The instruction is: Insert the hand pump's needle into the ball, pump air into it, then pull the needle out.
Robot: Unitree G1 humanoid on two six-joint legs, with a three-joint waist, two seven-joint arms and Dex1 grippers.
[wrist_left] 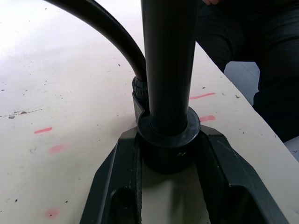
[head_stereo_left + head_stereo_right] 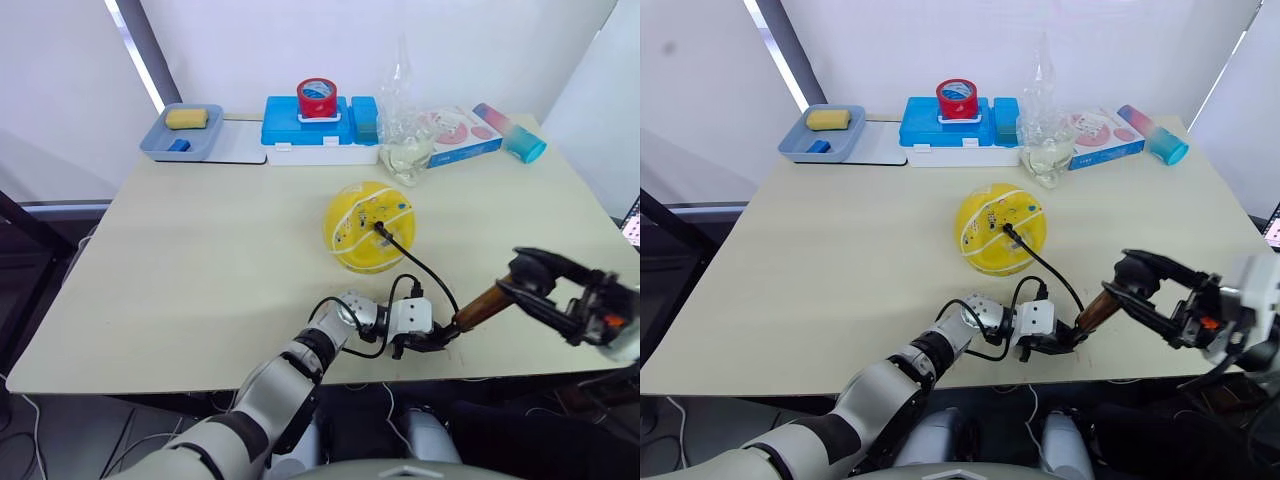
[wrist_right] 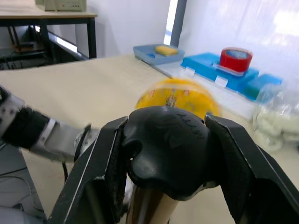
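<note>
The yellow ball [image 2: 365, 235] rests mid-table, its white seams facing up. A small black fitting [image 2: 381, 229] sits against the ball's top; the needle itself is hidden. From it the thin black hose [image 2: 420, 268] curves down to the hand pump [image 2: 481, 307], which slants up near the table's front edge. My left gripper [image 2: 432, 340] is shut on the pump's black lower end cap [image 1: 168, 140]. My right gripper [image 2: 527, 276] is shut on the black handle [image 3: 166, 144], with the bronze tube [image 3: 149, 205] below it.
Along the far edge stand a grey-blue tray [image 2: 160, 142] with a yellow sponge, a blue box [image 2: 310, 128] topped by a red tape roll [image 2: 317, 97], a clear plastic bag [image 2: 405, 130], a pink box [image 2: 460, 135] and a lying blue-pink tube [image 2: 510, 132]. The pump's base is close to the table's front edge.
</note>
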